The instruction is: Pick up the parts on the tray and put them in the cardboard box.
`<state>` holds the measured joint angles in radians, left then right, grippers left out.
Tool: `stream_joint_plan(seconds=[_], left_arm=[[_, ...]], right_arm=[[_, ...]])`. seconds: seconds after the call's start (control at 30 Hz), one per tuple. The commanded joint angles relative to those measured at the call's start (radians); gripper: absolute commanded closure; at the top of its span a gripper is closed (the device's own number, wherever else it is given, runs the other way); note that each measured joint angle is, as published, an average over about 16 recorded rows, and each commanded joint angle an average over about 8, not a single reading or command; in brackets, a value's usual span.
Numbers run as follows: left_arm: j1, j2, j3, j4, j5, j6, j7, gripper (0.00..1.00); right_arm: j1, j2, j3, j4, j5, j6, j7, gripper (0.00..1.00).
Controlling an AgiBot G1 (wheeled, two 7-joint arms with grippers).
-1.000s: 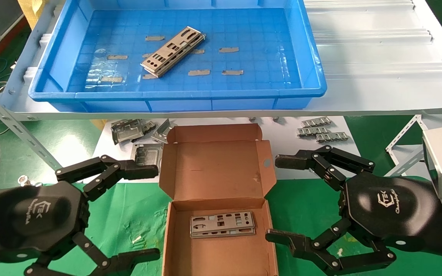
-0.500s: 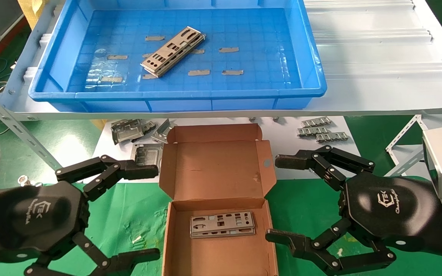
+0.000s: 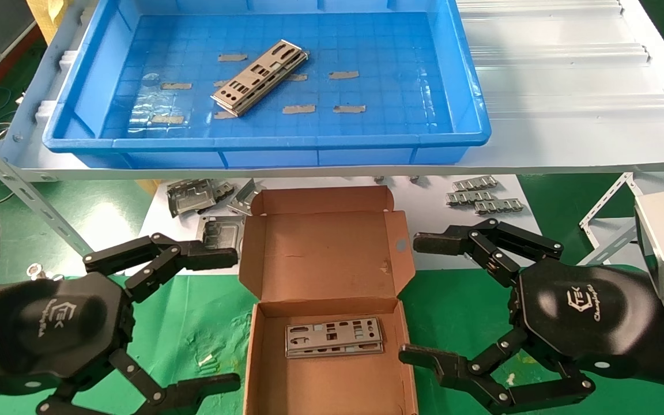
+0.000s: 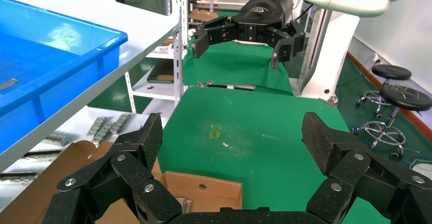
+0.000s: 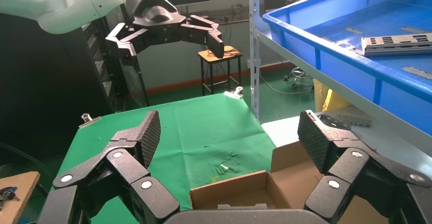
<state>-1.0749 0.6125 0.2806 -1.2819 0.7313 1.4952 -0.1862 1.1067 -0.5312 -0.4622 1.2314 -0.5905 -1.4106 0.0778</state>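
Both grippers hover low at either side of the cardboard box (image 3: 326, 276) — left gripper (image 3: 234, 314) w/ fingers spread wide, holding nothing; right gripper (image 3: 410, 300) the same. One plate (image 3: 334, 336) lies flat on the box floor. A second plate (image 3: 260, 76) sits angled in the blue tray (image 3: 268, 141) — up on the white shelf (image 3: 568, 115), well apart from both grippers.

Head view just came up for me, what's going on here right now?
Neither gripper holds anything. The left gripper and right gripper both hang open, one on each side of the cardboard box. One part already lies flat in the box. Another part lies in the blue tray on the shelf above, so the job is not finished.
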Motion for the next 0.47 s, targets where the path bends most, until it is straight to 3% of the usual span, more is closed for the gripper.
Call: stream_joint_plan(seconds=[0.03,0.47], left_arm=[[0.0,0.0,0.0,0.0,0.0,0.0,0.0,0.0],[0.0,0.0,0.0,0.0,0.0,0.0,0.0,0.0]], right_arm=[[0.0,0.0,0.0,0.0,0.0,0.0,0.0,0.0],[0.0,0.0,0.0,0.0,0.0,0.0,0.0,0.0]])
